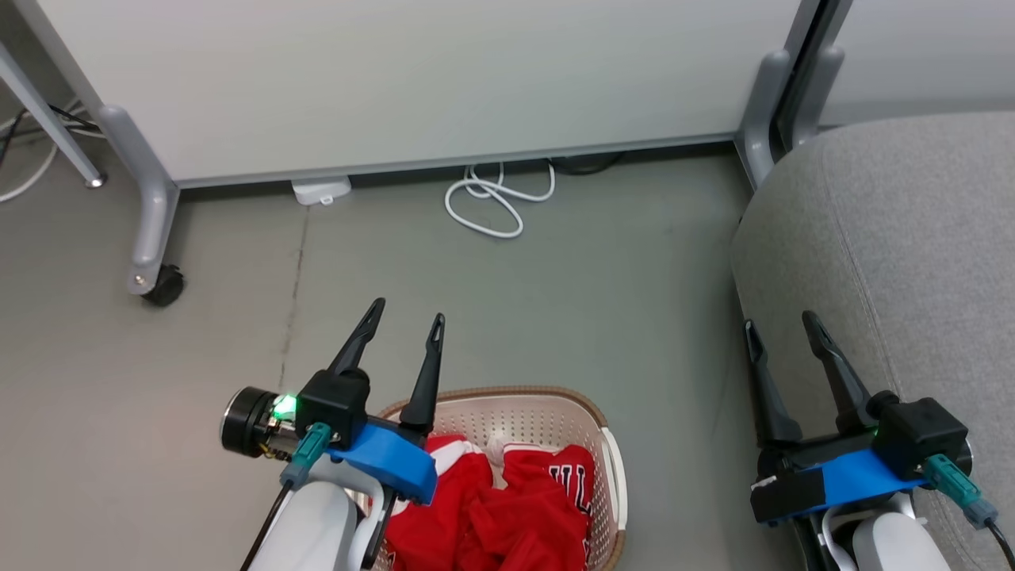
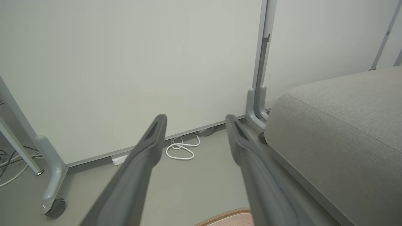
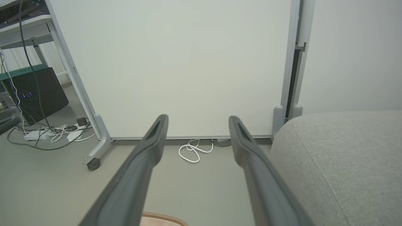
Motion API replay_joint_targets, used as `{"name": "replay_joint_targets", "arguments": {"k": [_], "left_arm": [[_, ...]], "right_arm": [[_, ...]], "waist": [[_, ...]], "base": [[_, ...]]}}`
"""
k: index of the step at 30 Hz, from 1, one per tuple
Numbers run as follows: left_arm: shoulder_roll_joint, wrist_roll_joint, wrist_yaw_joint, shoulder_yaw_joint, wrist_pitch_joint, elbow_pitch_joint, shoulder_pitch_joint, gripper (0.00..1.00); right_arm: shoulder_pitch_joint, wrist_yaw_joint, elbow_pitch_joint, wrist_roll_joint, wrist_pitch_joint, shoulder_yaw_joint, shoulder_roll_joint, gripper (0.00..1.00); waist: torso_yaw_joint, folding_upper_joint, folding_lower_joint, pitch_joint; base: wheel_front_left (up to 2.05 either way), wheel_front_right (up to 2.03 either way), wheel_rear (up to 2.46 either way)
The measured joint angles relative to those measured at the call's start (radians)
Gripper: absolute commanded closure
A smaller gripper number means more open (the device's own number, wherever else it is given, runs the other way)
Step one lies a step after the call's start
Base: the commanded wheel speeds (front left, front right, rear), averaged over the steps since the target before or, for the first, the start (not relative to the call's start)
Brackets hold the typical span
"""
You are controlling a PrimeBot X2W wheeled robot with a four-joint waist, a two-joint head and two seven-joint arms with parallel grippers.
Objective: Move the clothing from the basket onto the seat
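Head view: clothing (image 1: pixel 507 519) heaped in basket (image 1: pixel 507 394), lettering (image 1: pixel 572 485) running downward.

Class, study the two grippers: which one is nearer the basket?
The left gripper: in the head view its blue base overlaps the basket holding red clothing. The right gripper sits by the grey seat, with floor between it and the basket.
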Motion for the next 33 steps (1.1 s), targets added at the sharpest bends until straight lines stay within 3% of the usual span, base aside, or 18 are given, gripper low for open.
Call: {"name": "replay_joint_targets", "arguments": {"k": [16,33], "left_arm": [[0.028,0.043,-0.027,-0.203,0.000,0.315,-0.274,0.00],[0.050,-0.089,-0.031,-0.572,0.000,0.616,-0.524,0.00]], "right_arm": [[-0.130,0.001,-0.076,-0.012,0.000,0.003,-0.001,0.00],[-0.260,0.001,-0.132,-0.011,0.000,0.026,-0.001,0.00]], "waist": [[-0.083,0.0000,0.0001,0.235],[-0.155,0.0000,0.0002,0.500]], "base": [[0.00,0.00,0.00],[0.00,0.00,0.00]]}}
